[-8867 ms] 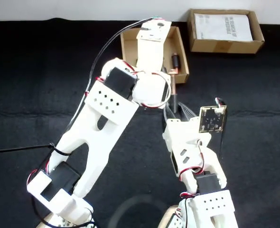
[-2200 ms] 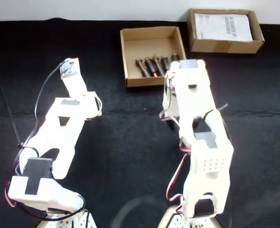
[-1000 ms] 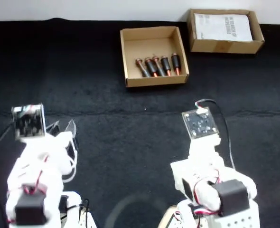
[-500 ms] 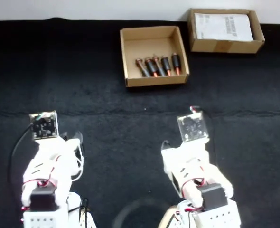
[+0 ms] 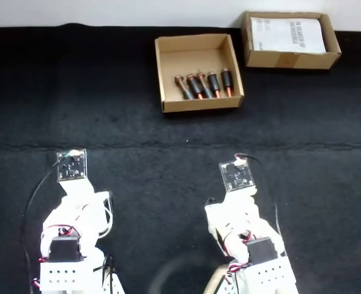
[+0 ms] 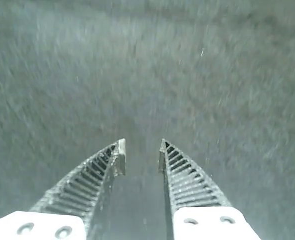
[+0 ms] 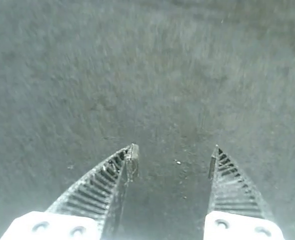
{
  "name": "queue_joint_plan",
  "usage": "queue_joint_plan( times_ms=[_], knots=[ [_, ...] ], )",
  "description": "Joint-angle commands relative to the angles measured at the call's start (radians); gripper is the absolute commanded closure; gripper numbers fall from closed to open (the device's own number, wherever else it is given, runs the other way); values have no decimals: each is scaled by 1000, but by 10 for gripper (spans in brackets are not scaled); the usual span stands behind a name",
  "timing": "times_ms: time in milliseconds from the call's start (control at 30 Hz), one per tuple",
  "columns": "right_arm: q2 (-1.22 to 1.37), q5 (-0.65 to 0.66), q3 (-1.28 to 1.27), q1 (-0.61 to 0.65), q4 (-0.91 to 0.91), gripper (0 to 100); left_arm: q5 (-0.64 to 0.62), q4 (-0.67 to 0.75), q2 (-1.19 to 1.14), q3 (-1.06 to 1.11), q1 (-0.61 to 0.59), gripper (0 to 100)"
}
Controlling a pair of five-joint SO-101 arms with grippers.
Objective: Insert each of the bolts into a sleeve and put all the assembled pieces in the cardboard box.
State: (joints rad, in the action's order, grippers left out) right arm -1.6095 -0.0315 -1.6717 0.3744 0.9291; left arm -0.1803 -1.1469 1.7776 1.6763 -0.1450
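Note:
The cardboard box [image 5: 193, 52] stands at the back centre of the table. Several assembled pieces [image 5: 205, 84], dark sleeves with coppery bolts through them, lie side by side along its near wall. Both arms are folded back at the table's front edge, far from the box: the left arm [image 5: 67, 226] at the front left, the right arm [image 5: 241, 226] at the front right. My left gripper [image 6: 141, 152] is open by a narrow gap over bare black cloth, with nothing in it. My right gripper [image 7: 173, 156] is open wider, also over bare cloth and holding nothing.
A second cardboard box [image 5: 290, 58] with a printed sheet inside sits at the back right. The black cloth [image 5: 168, 159] covers the whole table. A pale wall edge runs along the back.
Both arms have pulled back from the box area to the front edge and folded down. The left arm's wrist shifted left, the right arm's slightly left. The pieces in the box have not moved.

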Motion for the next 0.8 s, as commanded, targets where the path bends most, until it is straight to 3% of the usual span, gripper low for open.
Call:
queue_joint_plan(
  times_ms=[0, 67, 200, 633, 767],
  knots=[
    [-12, 11, -18, -33, -13, 786, 2, -84, 16, 19, -8, 874],
    [-12, 11, -19, -39, -13, 826, 2, -127, 16, 19, -5, 874],
    [-12, 11, -21, -39, -13, 998, 3, -175, 16, 19, -4, 874],
    [-12, 6, -147, -59, -65, 991, 3, -173, 16, 19, -4, 874],
    [-21, 5, -131, -61, 65, 991, 0, -173, 16, 19, -7, 874]
  ],
)
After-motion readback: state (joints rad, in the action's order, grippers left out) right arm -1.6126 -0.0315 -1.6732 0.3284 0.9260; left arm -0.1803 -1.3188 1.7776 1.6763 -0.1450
